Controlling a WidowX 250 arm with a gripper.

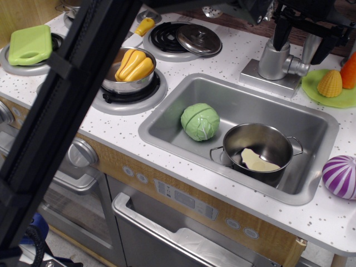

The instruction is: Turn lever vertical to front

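lever (311,47): rises from the knuckle of the grey faucet (276,58), back right of the sink (167,119)
my gripper (305,34): black, right at the lever; can't tell if I'm spread or pinching it
sink contents: green cabbage (200,121), steel pot (258,149)
writing: no readable text or brand anywhere

At the top right of the frame the pincer (305,34) hides most of the lever (310,47); whether it grips is unclear.
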